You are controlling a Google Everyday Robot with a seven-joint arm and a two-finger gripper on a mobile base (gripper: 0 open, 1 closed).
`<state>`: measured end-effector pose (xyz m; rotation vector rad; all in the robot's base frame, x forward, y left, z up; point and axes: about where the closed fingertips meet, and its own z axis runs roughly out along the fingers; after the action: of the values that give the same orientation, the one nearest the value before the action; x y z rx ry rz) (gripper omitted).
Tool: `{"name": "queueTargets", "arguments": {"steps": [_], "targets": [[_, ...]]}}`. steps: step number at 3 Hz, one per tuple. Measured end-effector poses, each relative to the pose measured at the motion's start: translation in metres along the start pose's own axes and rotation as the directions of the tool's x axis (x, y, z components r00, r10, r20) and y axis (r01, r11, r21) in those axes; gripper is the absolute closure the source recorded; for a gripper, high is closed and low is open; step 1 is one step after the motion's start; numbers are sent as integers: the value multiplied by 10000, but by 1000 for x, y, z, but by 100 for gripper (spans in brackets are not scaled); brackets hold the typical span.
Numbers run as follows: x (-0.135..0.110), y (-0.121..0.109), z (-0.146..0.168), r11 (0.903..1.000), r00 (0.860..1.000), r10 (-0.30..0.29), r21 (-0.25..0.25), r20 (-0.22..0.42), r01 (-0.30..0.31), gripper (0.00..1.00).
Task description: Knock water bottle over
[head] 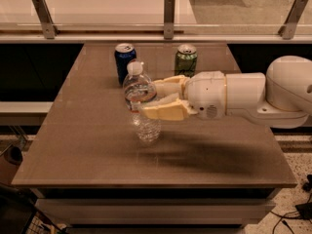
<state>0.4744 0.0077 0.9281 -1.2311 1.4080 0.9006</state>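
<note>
Your gripper (150, 99) hangs over the middle of the bench (83, 135), reaching in from the right on the end of the thick white arm (273, 91); its two pale fingers (165, 112) are closed, one on the far side and one on the near side; the water bottle (138, 89) is held between them.

The near finger crosses in front of the bottle's waist and hides part of it; the far finger's tip lies against the bottle's right shoulder; both fingers press on the plastic.

The bottle is held just off the bench, with its white cap uppermost; it leans a little, with the cap further left than the foot.

Behind it, near the far edge of the bench, you have the blue soda can (124, 62) just left of the cap and the green soda can (186, 60) to the right, above the gripper's wrist; both are upright and apart from the bottle.

Beyond the bench runs a glass barrier on metal posts (168, 16).
</note>
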Motion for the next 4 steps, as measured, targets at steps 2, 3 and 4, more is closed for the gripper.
{"name": "queueTargets", "arguments": {"steps": [2,3,4], "targets": [[4,-11,-22,9944,9843,317,1051,-1738,-135,100],[2,-9,-31,9850,9513,641,1721,-3017,-118,100],[-2,-5,-36,9737,8993,858,2273,-4289,155,100]]}}
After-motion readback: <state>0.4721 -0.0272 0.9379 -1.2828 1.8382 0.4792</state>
